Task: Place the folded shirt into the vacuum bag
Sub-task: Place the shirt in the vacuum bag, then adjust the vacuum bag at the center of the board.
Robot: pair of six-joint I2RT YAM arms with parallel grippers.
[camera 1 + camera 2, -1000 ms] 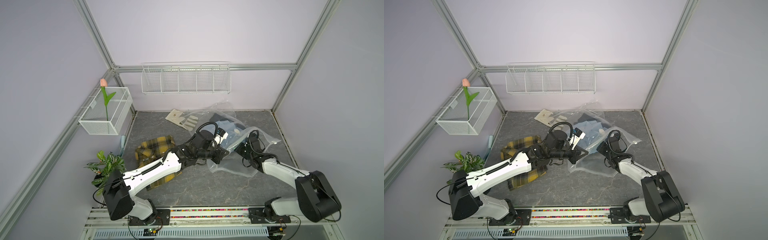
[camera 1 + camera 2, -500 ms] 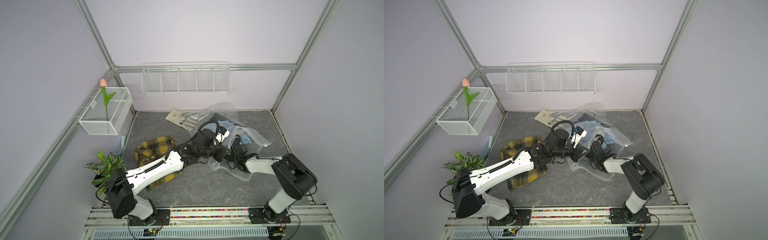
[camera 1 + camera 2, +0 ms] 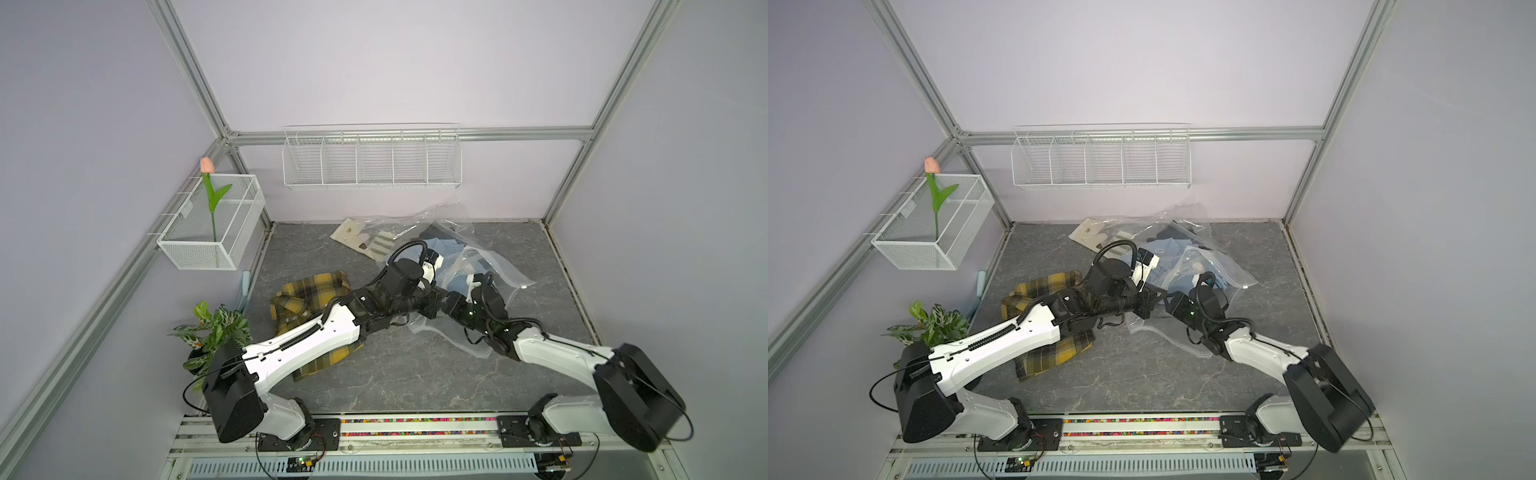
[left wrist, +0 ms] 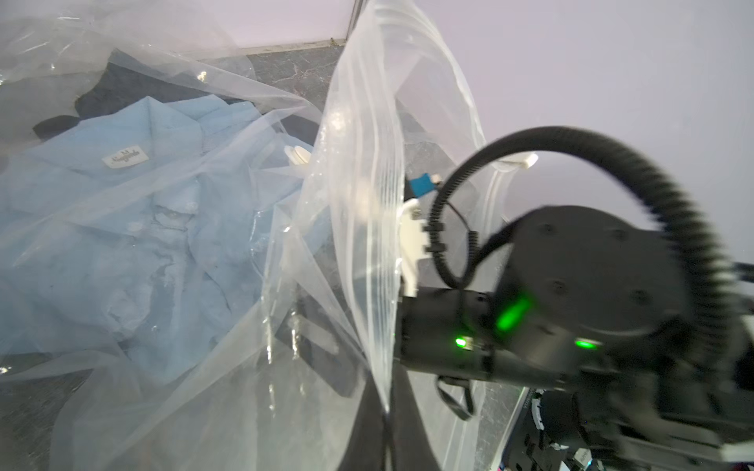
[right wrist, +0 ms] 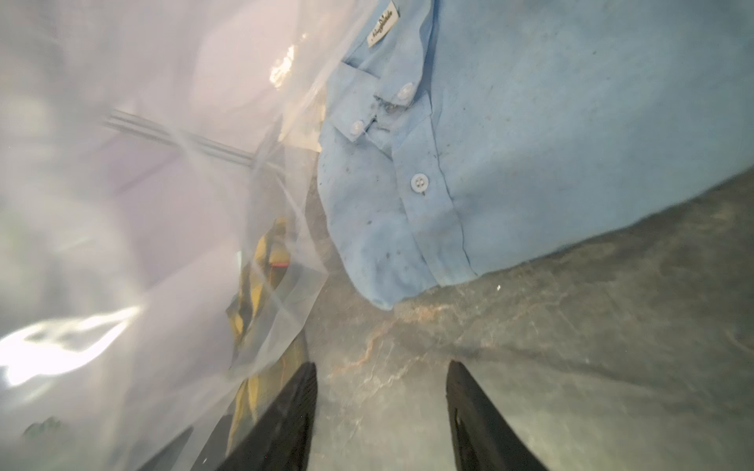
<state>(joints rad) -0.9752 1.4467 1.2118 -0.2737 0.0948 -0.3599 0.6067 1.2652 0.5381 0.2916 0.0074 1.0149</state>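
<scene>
Grey marbled desk [image 3: 415,374], lilac walls. From far edge to mid-desk: vacuum bag [image 3: 494,270], blue shirt [image 4: 122,212] inside under film. On left half of desk: plaid shirt [image 3: 307,291], outside bag. Left end effector [image 3: 434,309] clamped on bag-mouth film, holding it up. Right end effector [image 5: 381,367] spread, empty, just short of blue shirt's edge. Judging shirt light, limp, prone to unfolding: pinch through stacked layers at folded edge. Film slippery, crinkly: grip near zip strip [image 4: 377,183].

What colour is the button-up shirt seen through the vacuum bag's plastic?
The shirt is light blue, with white buttons. It shows best in the right wrist view.
</scene>
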